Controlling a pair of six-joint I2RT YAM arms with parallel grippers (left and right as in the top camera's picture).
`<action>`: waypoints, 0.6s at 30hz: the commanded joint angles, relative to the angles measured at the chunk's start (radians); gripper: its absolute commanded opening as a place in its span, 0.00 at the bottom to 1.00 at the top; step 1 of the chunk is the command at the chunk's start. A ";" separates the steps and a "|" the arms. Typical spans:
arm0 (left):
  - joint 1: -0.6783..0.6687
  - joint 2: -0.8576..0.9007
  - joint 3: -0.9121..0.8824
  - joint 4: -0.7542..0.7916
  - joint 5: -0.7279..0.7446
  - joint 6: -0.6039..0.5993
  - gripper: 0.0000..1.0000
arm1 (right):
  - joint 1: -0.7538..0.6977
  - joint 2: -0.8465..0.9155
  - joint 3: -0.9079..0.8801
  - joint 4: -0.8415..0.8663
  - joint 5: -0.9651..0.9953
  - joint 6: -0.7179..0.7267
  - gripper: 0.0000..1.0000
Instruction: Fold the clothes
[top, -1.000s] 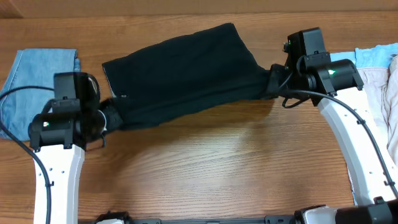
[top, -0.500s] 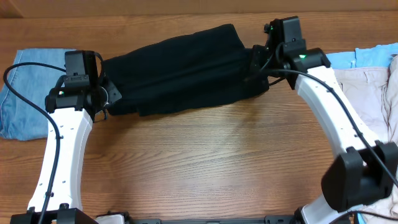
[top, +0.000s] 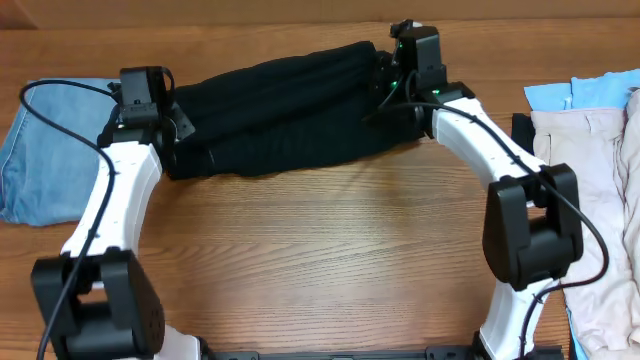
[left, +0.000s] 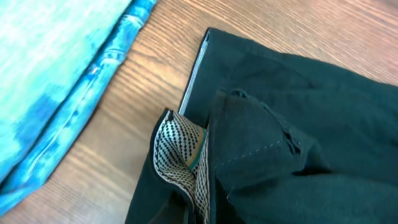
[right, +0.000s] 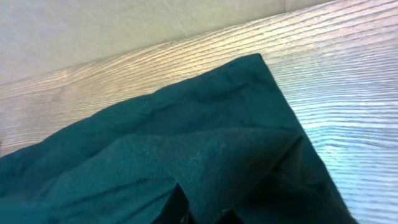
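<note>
Black shorts on wooden table

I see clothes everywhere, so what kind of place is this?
Probably a robot bench for folding laundry: white robot arms at a wooden table, a black garment between them, denim and beige clothes at the sides.

Between the left white arm and the right white arm, the near half of the wooden table lies open. At the far edge the black cloth garment, bunched, spans from arm to arm. A folded blue denim piece occupies the left end; beige cloth and light blue cloth crowd the right.
</note>
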 joint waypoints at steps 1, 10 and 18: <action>0.007 0.084 0.020 0.064 -0.045 0.032 0.06 | 0.006 0.062 0.024 0.047 0.020 -0.004 0.04; 0.007 0.224 0.020 0.316 -0.060 0.114 0.20 | 0.006 0.192 0.024 0.262 0.020 -0.003 0.09; 0.005 0.220 0.244 0.246 0.020 0.248 0.77 | 0.005 0.178 0.117 0.308 -0.011 -0.109 1.00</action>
